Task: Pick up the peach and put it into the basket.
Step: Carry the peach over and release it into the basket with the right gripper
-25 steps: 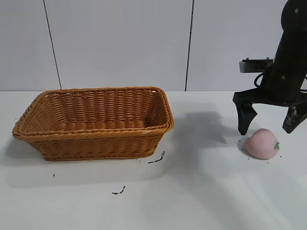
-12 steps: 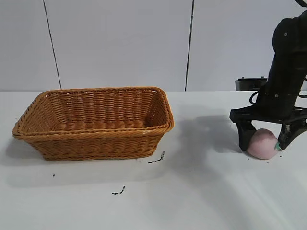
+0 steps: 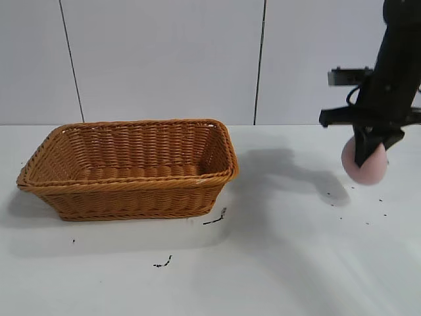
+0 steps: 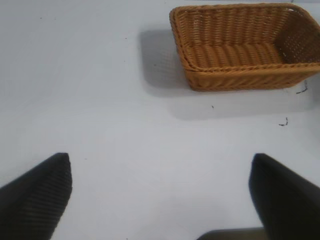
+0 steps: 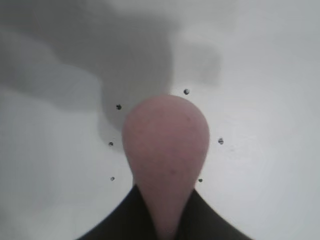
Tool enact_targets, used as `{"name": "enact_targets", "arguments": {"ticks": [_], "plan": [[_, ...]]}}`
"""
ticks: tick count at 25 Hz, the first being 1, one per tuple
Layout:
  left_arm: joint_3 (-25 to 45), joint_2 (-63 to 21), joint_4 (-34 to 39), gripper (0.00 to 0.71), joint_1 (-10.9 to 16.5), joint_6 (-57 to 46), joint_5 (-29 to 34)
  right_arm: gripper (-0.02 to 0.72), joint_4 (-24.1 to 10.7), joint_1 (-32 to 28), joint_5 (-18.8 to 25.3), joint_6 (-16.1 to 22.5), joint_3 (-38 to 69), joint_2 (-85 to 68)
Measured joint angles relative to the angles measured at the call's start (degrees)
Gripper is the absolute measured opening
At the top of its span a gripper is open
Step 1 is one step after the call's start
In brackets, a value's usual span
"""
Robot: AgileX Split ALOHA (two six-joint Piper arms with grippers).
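My right gripper [image 3: 366, 153] is shut on the pale pink peach [image 3: 368, 167] and holds it in the air above the table at the far right. In the right wrist view the peach [image 5: 166, 145] bulges out squeezed between the dark fingers [image 5: 125, 220]. The orange-brown wicker basket [image 3: 128, 191] stands on the table at the left, well apart from the peach. It also shows in the left wrist view [image 4: 240, 77]. My left gripper [image 4: 160, 195] is open and empty, above bare table off the basket's far end from the peach.
The white table [image 3: 276, 263] carries a few small black scraps [image 3: 216, 218] in front of the basket and dark specks [image 5: 118, 106] under the lifted peach. A pale panelled wall [image 3: 164, 59] stands behind.
My right gripper came down around the peach on the table, shut on it, and has lifted it. The basket and the left arm have not moved.
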Motion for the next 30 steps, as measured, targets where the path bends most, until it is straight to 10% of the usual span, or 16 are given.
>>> {"name": "enact_targets", "arguments": {"ticks": [13, 30], "plan": [[0.0, 0.0, 0.0, 0.693, 0.0, 0.0, 0.0, -0.008, 3.6, 15.0, 1.2, 0.0, -13.6, 0.1], [0.0, 0.0, 0.0, 0.693, 0.0, 0.0, 0.0, -0.008, 1.5, 31.9, -14.9, -0.6, -13.8, 16.0]]}}
